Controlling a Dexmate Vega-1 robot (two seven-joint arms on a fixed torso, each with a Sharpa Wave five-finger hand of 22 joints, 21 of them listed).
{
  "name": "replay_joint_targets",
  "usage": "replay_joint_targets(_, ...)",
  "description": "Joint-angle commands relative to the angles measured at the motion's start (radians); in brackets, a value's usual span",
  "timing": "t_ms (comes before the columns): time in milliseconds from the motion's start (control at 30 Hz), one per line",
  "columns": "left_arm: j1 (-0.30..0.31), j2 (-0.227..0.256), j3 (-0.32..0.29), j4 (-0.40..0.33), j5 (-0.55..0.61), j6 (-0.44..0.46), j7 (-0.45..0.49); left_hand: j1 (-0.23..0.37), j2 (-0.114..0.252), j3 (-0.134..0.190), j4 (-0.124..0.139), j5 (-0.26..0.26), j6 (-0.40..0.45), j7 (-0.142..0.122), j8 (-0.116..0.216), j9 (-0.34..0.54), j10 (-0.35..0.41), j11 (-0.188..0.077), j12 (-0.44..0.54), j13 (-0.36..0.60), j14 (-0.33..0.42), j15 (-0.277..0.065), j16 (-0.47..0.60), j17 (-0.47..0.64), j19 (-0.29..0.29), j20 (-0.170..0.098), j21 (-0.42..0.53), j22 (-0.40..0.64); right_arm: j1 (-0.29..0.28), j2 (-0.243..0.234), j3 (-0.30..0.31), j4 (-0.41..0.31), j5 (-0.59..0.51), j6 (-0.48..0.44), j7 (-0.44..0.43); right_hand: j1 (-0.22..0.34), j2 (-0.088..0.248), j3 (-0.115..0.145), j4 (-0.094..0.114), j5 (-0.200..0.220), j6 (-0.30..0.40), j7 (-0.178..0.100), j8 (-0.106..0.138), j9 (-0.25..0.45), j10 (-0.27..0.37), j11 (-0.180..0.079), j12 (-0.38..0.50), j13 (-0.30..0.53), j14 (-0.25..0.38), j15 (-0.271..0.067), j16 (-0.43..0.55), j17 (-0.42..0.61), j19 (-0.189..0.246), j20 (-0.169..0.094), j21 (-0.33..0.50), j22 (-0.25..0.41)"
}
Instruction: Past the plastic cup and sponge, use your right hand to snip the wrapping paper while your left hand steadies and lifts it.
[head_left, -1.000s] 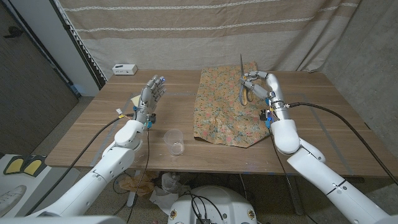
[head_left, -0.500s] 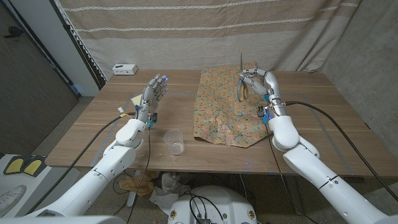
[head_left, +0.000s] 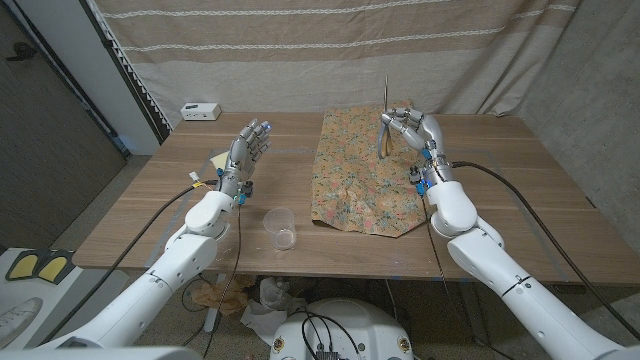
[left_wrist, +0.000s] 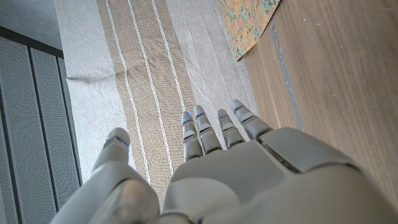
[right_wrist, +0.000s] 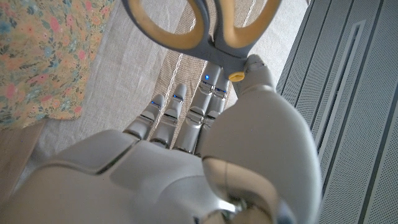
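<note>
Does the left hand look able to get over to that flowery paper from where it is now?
Probably yes: the left hand is raised and holds nothing, with bare table between it and the wrapping paper; the plastic cup stands nearer the robot, out of its way.

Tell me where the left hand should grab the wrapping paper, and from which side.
Probably the wrapping paper's left edge, near its front corner. The sheet lies flat on the table, so only an edge gives the fingers something to pinch and lift. That side faces the open left hand and stays clear of the right hand holding the scissors.
</note>
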Motion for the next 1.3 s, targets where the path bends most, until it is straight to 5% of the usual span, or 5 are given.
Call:
replay_joint_targets(33,-0.007,0.007,0.003,-0.011,0.003,0.002,-0.009,0.017,0.000,-0.003,-0.003,0.001,0.011,0.001,0.002,0.005,0.019,0.018,0.012,0.005,0.005,-0.096,0.006,0.003,0.000,-0.045,-0.001,0.003,0.042,0.020,-0.021,0.044,0.074,0.023,0.060,0.103,0.090,0.008,0.000,0.002,0.064,-0.056,0.002,0.002,0.082,-0.079,0.003,0.002,0.002,-0.170,0.000,0.004,0.004,-0.002,0.002,0.002)
replay_joint_targets(533,-0.001,0.029,-0.004,-0.057,-0.010,0.022,-0.021,0.031,0.000,-0.003,-0.004,0.000,0.077,0.033,0.020,0.008,0.129,0.026,0.039,0.012,0.040,-0.072,0.016,0.003,0.023,-0.069,0.007,0.003,0.064,0.042,-0.036,0.079,0.103,0.055,0.084,0.104,0.089,0.010,0.001,0.000,0.067,-0.056,0.002,-0.001,0.083,-0.079,0.002,-0.001,0.002,-0.171,0.000,0.005,0.000,-0.001,0.000,0.002)
replay_joint_targets(767,-0.002,0.041,-0.004,-0.075,0.008,0.017,-0.025,0.044,0.006,0.001,-0.005,-0.003,0.143,0.046,0.036,0.009,0.223,-0.002,0.062,0.016,0.067,-0.083,0.017,0.003,0.025,-0.069,0.003,0.002,0.073,0.055,-0.039,0.098,0.112,0.076,0.089,0.105,0.088,0.010,0.001,-0.001,0.064,-0.054,0.001,-0.001,0.080,-0.078,0.002,0.000,0.001,-0.171,-0.001,0.006,0.000,-0.002,0.000,0.002)
replay_joint_targets(933,-0.008,0.046,0.004,-0.082,0.026,0.009,-0.033,0.053,0.007,0.004,-0.006,-0.004,0.183,0.046,0.046,0.009,0.238,-0.027,0.060,0.017,0.068,-0.091,0.014,0.003,0.022,-0.071,0.001,0.002,0.081,0.061,-0.042,0.108,0.126,0.084,0.102,0.106,0.089,0.012,0.001,-0.002,0.061,-0.055,-0.001,-0.001,0.078,-0.076,0.002,0.001,0.000,-0.172,-0.001,0.006,-0.001,-0.002,0.000,0.002)
replay_joint_targets(1300,-0.027,0.039,0.017,-0.075,0.024,-0.003,-0.065,0.062,0.005,0.006,-0.009,-0.004,0.208,0.024,0.049,0.009,0.233,-0.008,0.051,0.018,0.063,-0.100,0.010,0.003,0.016,-0.070,-0.001,0.002,0.092,0.071,-0.051,0.112,0.168,0.087,0.134,0.109,0.090,0.014,0.001,-0.003,0.058,-0.053,-0.002,-0.001,0.076,-0.076,0.004,0.003,-0.003,-0.173,-0.002,0.007,-0.002,0.000,-0.001,0.001)
